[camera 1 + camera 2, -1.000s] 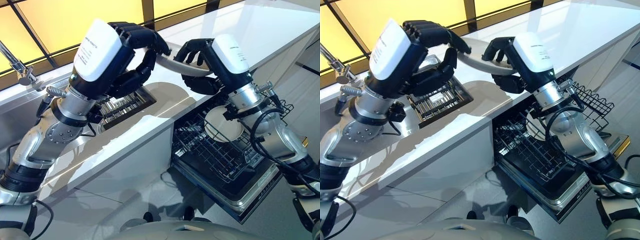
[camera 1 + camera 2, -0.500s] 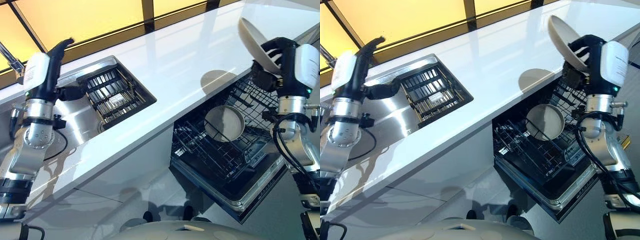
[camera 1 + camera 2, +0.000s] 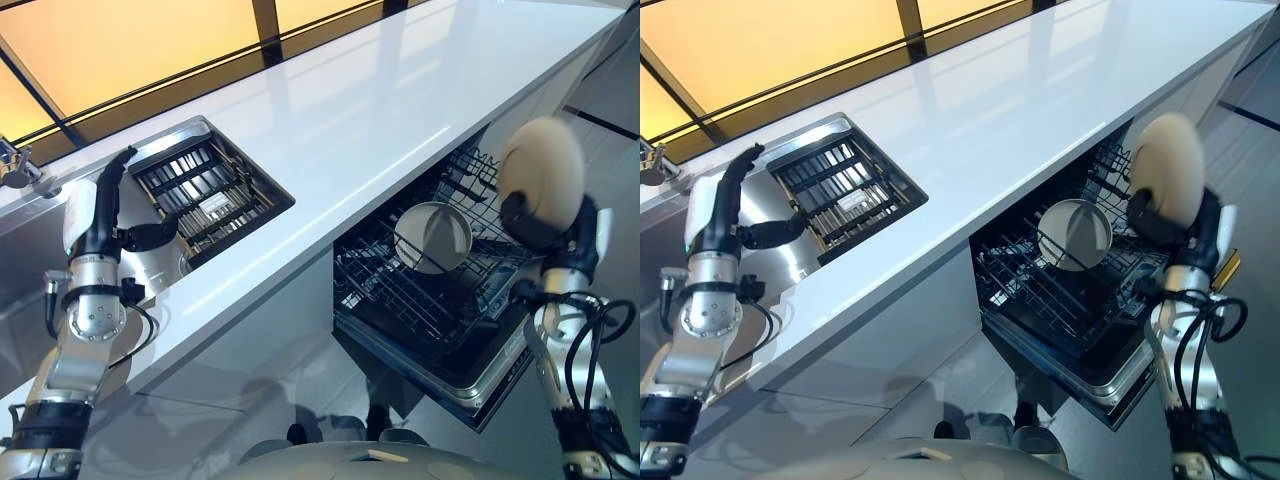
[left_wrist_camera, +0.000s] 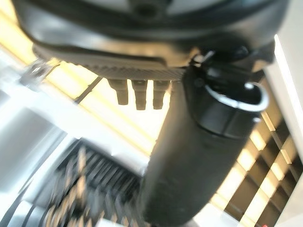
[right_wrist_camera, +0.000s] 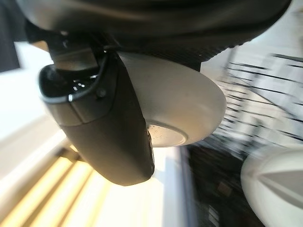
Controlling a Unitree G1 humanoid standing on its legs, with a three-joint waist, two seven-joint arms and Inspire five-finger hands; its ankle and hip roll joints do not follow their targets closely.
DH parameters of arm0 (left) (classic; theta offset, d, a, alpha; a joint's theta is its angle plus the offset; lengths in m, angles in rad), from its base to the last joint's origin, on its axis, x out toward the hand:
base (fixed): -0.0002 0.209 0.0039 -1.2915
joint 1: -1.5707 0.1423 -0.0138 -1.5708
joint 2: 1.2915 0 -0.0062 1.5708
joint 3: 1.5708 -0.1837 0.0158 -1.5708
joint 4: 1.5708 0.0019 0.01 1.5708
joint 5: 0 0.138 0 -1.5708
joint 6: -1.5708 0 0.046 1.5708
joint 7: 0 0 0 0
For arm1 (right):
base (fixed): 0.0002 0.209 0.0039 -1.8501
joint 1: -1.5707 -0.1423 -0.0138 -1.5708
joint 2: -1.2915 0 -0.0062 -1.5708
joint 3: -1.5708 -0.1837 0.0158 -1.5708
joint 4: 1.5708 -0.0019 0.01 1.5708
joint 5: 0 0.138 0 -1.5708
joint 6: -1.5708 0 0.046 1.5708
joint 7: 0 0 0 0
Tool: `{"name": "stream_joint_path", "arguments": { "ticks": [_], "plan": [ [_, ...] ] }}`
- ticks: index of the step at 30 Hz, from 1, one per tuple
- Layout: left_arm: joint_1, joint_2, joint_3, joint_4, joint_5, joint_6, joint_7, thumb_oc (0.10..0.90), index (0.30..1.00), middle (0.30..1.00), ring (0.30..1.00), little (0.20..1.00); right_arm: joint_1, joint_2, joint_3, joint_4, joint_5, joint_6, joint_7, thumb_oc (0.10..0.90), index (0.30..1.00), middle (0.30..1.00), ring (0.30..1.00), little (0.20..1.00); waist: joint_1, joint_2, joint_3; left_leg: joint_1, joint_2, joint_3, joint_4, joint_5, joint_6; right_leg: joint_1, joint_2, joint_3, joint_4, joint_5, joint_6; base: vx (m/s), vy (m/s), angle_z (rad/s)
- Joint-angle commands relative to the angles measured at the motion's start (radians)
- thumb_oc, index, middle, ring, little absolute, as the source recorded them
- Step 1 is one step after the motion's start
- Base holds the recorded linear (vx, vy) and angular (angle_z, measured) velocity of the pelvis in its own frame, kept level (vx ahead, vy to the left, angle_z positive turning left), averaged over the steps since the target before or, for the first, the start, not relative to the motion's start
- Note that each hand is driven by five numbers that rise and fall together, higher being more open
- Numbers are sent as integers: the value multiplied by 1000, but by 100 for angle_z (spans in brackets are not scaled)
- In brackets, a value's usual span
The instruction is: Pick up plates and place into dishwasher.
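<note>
My right hand (image 3: 527, 216) is shut on a cream plate (image 3: 541, 163), held upright on edge in the air beside the open dishwasher's lower rack (image 3: 400, 292). In the right wrist view the thumb (image 5: 110, 124) presses across the plate (image 5: 182, 108). Another round plate (image 3: 432, 237) lies face up in the rack, also seen as a pale plate (image 5: 275, 185) past the hand. My left hand (image 3: 98, 207) is open over the sink (image 3: 160, 262), fingers straight up and thumb out, holding nothing.
A long white counter (image 3: 380, 110) runs above the dishwasher. A dark slatted drainer (image 3: 205, 188) lies in the sink and a tap (image 3: 14, 166) stands at the far left. The dishwasher door (image 3: 470, 385) juts out low over the floor.
A second ago both hands held the plate over the counter. The left hand let go and drew back to the sink; the right hand carried the plate right and down beside the rack.
</note>
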Motion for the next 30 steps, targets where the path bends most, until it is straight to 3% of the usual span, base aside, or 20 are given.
{"name": "stream_joint_path", "arguments": {
  "ticks": [1,12,20,30],
  "plan": [
    [-54,58,145,29,-29,-44,74,800,900,900,900,900,-73,-44,-71,-153,-49,-158,100,100,300,300,300,200,-24,0,-40,-18,-86,20,3,-83,50,34,74,-21,101,-186,36,8,9,-6],
    [-53,29,126,93,-44,-49,119,800,900,900,900,900,-21,-81,0,-205,-194,-191,280,100,300,300,300,200,-50,7,-18,-27,-85,44,3,-82,49,7,70,-10,118,-186,43,-3,4,-7],
    [-62,35,107,100,-54,-84,111,800,900,900,900,900,-36,-121,80,-136,-264,-40,390,100,300,300,300,200,-39,8,-8,-33,-83,39,4,-78,44,1,65,-25,125,-188,43,0,0,0],
    [-75,50,66,46,-43,-99,101,800,900,900,900,900,-89,-100,206,-1,-287,117,317,100,300,300,300,200,-4,12,10,-36,-82,16,9,-71,38,8,58,-59,135,-195,37,1,-1,4]
  ]
}}
